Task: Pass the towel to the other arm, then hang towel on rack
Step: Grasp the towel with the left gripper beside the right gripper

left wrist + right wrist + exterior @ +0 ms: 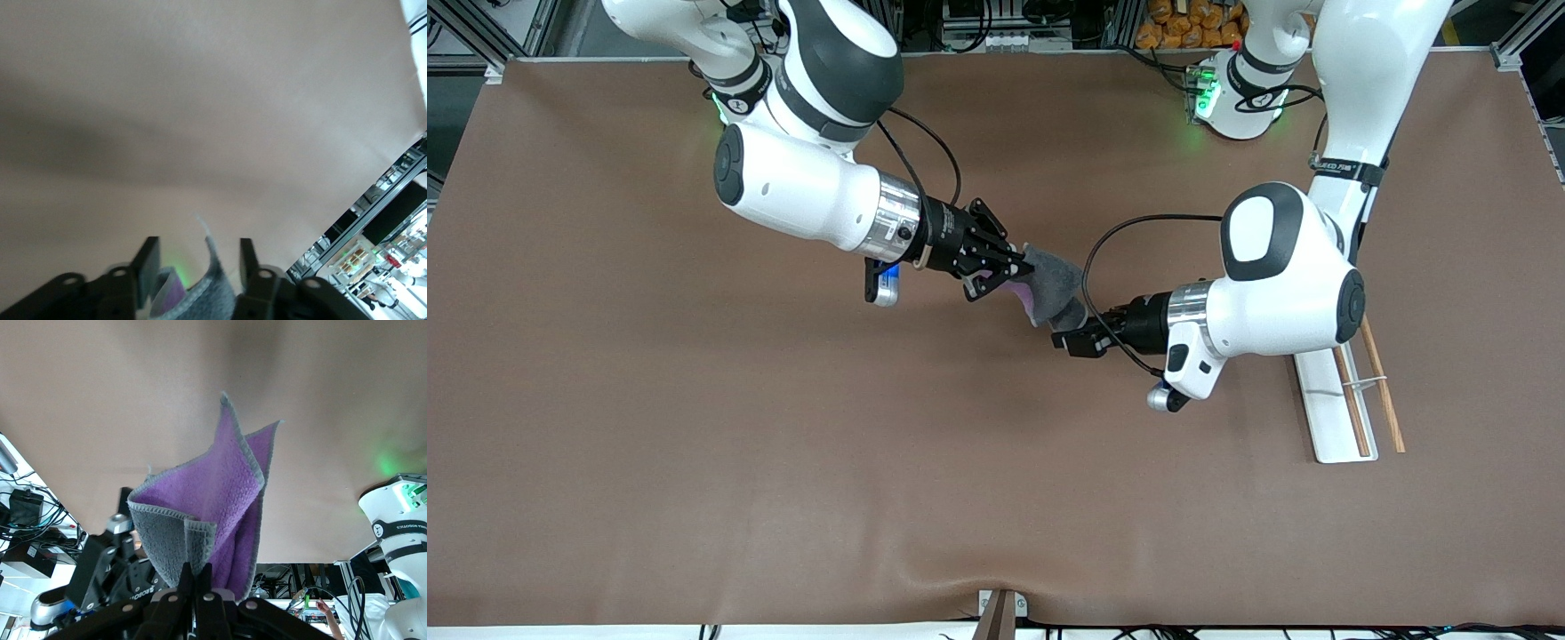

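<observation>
From the front camera I saw both arms reaching toward the middle of the brown table (pixel 694 462), the towel (pixel 1052 283) held up in the air between them, over the table's centre. The right gripper (pixel 996 267) had its fingers pinched tight on one end of the cloth, grey face up with a sliver of purple showing underneath. The left gripper (pixel 1073 336) was at the towel's other, lower end; from here I could not see how far apart its fingers stood. The rack (pixel 1343 400) lay on the table toward the left arm's end, partly under that arm's elbow: a white base plate, two thin brown rods, a thin white crosspiece. A black strap on the left arm carried small white lettering (too small for me to read). In the left wrist view, the two dark fingers (pixel 148 265) stood partway open with a grey fold of towel (pixel 217 293) rising between them, touching neither pad as far as I could tell. In the right wrist view, the fingertips (pixel 189 581) met on the grey edge of the towel (pixel 220 500), which fanned out with its purple face toward the camera; the left gripper (pixel 110 553) sat just beside it.
</observation>
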Robot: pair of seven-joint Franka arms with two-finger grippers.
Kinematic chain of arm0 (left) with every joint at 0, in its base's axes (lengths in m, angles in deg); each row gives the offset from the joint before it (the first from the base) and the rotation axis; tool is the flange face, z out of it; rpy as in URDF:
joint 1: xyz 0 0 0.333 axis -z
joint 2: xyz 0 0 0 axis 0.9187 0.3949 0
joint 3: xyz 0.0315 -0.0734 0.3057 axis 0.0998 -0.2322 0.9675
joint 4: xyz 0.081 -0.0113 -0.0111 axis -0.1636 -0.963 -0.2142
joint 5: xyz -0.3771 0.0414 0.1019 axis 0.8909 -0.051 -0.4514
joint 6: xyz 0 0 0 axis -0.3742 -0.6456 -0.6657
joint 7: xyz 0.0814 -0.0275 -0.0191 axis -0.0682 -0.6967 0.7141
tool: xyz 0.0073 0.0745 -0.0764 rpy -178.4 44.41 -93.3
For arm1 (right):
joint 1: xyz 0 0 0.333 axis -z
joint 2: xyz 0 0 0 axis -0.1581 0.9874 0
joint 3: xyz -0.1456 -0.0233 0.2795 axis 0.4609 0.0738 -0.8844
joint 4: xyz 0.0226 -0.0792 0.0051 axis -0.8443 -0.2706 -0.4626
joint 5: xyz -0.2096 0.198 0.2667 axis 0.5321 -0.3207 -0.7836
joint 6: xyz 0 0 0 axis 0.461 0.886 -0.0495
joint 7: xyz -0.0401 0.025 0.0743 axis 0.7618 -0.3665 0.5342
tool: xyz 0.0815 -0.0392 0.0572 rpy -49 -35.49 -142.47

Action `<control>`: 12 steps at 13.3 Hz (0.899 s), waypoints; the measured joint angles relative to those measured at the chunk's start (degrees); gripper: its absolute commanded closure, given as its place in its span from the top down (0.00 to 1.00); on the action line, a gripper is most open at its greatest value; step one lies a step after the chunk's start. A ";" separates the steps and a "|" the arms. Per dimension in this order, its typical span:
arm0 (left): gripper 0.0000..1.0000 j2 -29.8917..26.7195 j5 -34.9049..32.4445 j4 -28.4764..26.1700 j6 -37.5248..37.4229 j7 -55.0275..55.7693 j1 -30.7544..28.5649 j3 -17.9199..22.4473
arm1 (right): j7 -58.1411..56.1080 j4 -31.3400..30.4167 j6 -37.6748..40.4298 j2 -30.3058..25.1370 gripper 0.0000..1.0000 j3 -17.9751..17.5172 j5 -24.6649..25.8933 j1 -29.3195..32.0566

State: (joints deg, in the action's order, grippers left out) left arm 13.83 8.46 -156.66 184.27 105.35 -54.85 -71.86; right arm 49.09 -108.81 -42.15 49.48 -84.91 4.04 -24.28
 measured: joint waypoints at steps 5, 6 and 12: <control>0.31 0.00 0.23 0.24 -0.80 2.42 -0.01 -0.81 | 0.00 0.07 0.00 0.01 0.00 0.00 0.00 0.00; 0.26 -0.01 0.25 0.31 -0.80 2.95 0.02 -1.14 | 0.00 0.07 0.00 0.01 0.00 0.00 0.00 0.00; 0.00 -0.01 0.31 0.53 -0.80 3.83 -0.47 -1.61 | 0.00 0.07 0.00 0.08 0.74 0.00 0.00 0.00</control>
State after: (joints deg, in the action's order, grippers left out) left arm 13.82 8.77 -156.14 183.47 109.17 -55.32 -73.47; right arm 49.09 -108.73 -42.15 49.56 -84.91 4.04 -24.29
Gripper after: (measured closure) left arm 0.868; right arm 0.974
